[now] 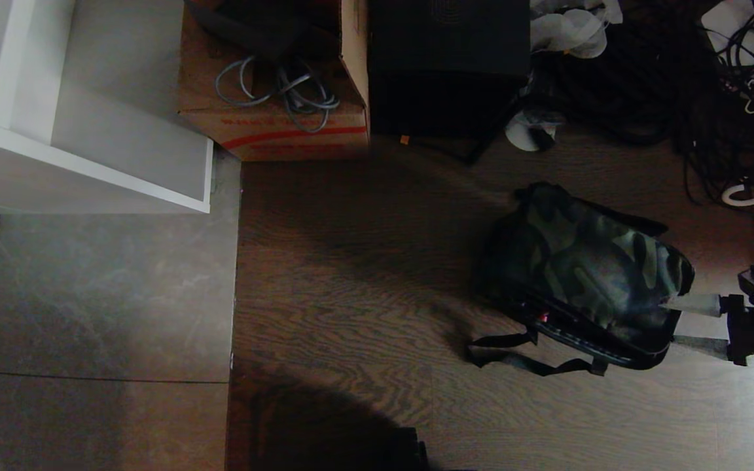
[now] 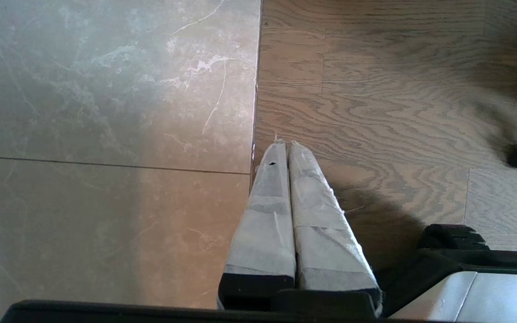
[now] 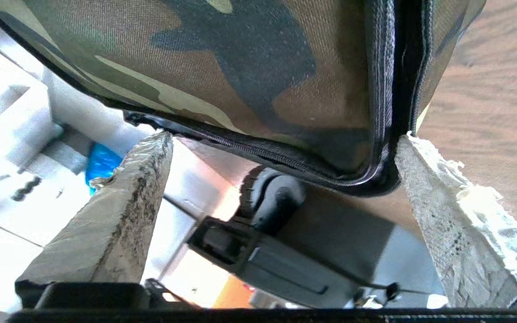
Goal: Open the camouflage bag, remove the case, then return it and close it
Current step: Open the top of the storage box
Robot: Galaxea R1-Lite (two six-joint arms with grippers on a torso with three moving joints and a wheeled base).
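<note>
Camouflage bag [image 1: 586, 275] lies on the wood floor [image 1: 351, 275], right of centre in the head view, camouflage panel up, black strap [image 1: 514, 356] trailing toward the lower left. A dark gap with a speck of red trim shows along its lower edge, so it may be partly unzipped, though I cannot be sure. No case visible anywhere.

Right gripper [image 1: 678, 320] enters from the right edge of the head view, angled down toward the floor, fingers spread wide and holding nothing. The upper finger touches the bag's right-hand corner; the lower one sits just below the bag's edge. In the right wrist view the right gripper [image 3: 281, 143] straddles the bag's corner, where the zipper track [image 3: 285, 163] bends (probably why it came in from this side: the corner gives an edge to pinch or a zipper end to find). No zipper pull visible.

Left gripper [image 2: 285, 150] seen only in its own wrist view, taped fingers pressed together, empty, hanging over the seam between grey tile [image 2: 106, 112] and wood. Looks parked.

Judgement: opening step, grasp not yet made.

Clutter along the top of the head view: cardboard box [image 1: 272, 124] with grey cable, black box [image 1: 449, 65], tangle of wires [image 1: 743, 65].
</note>
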